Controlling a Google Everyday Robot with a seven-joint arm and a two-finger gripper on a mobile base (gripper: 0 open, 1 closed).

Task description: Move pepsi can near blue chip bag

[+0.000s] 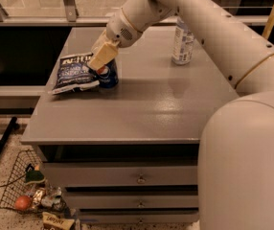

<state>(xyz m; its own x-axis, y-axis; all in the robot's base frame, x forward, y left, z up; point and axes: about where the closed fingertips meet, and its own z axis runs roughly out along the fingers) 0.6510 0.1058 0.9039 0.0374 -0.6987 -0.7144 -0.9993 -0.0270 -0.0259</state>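
The pepsi can (108,76) stands upright on the grey table (146,104), touching the right edge of the blue chip bag (74,72), which lies flat at the table's left side. My gripper (101,60) is right over the can's top, with its tan fingers (103,55) covering the can's upper part. The can's lid is hidden by the fingers.
A clear plastic bottle (182,40) with a label stands at the back right of the table. Drawers (137,178) sit below the tabletop. A wire basket (27,190) with snacks and a ball is on the floor at lower left. My arm (213,47) spans the right side.
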